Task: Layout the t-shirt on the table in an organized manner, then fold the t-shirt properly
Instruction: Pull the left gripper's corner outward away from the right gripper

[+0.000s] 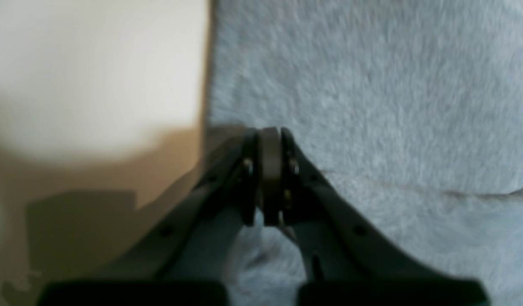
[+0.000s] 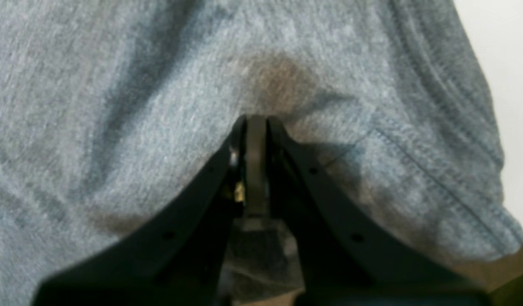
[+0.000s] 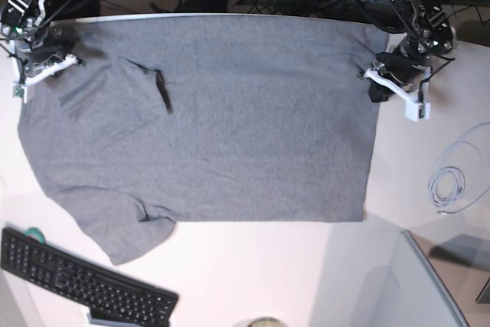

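Large white smooth table [image 3: 306, 273] with a curved edge: it carries everything. Bare surface shows near-side of the left pincer and outboard of it.

Plain heather-grey soft cotton t-shirt [image 3: 230, 120]: spread nearly flat across the far half of the table, stretched between the two pincers. Body lies smooth. Hem end is by the left pincer, shoulder and sleeve end by the right. One sleeve splays toward the near edge, not squared; a dark crease and a slight ridge sit just inboard of the right pincer.

Black flat keyboard [image 3: 84, 281]: well away from both pincers, at the near edge, just beside the splayed sleeve. Coiled pale cable [image 3: 452, 185]: on the table near-side of the left pincer, apart from the shirt.

Left pincer [image 1: 269, 136]: jaws drawn together right at the shirt's straight edge, cloth on one side of the tips, bare table on the other. Whether any cloth is pinched I cannot tell; the view is blurred.

Right pincer [image 2: 256, 121]: jaws closed, tips pressed down on the grey knit with the ribbed collar band curving beside them. Puckers converge under the tips, but an actual pinch is not visible.

Judgement: laying out is mostly done, with sleeve and shoulder crease left to tidy. No fold is made; folding is all ahead.
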Tool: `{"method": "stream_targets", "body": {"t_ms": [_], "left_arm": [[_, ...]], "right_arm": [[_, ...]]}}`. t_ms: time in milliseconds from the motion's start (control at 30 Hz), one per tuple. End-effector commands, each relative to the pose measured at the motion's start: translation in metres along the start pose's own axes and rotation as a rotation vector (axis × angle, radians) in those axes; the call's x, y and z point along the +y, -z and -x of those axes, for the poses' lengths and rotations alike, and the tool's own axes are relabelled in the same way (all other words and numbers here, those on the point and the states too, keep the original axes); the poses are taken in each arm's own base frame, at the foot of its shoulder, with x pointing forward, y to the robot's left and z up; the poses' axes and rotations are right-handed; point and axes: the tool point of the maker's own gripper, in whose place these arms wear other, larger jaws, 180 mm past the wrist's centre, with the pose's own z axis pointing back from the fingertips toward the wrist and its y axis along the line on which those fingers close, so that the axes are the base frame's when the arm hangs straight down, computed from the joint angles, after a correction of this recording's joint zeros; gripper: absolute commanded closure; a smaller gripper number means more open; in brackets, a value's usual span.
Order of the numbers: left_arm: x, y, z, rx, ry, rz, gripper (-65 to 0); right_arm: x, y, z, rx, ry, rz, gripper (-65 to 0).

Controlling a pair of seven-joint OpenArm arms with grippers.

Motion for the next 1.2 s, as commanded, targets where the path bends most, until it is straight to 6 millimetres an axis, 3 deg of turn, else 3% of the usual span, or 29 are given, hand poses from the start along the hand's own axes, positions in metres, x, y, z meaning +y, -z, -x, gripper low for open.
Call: {"method": "stream_targets", "body": {"t_ms": [0, 367, 1067, 1167], "left_arm": [[0.008, -0.006, -0.017, -0.053, 0.01, -0.017, 0.0], [0.016, -0.009, -0.011, -0.048, -0.008, -0.034, 0.0], [0.023, -0.007, -0.025, -0.076, -0.039, -0.076, 0.0], [0.023, -0.007, -0.025, -0.076, -0.038, -0.077, -15.1]], "right_arm": [[-0.004, -0.002, -0.011, -0.033, -0.004, 0.008, -0.8], [-0.003, -0.002, -0.011, -0.032, -0.003, 0.007, -0.8], [-0.004, -0.003, -0.008, -0.028, -0.005, 0.007, -0.8], [-0.004, -0.003, -0.008, -0.028, -0.005, 0.007, -0.8]]}}
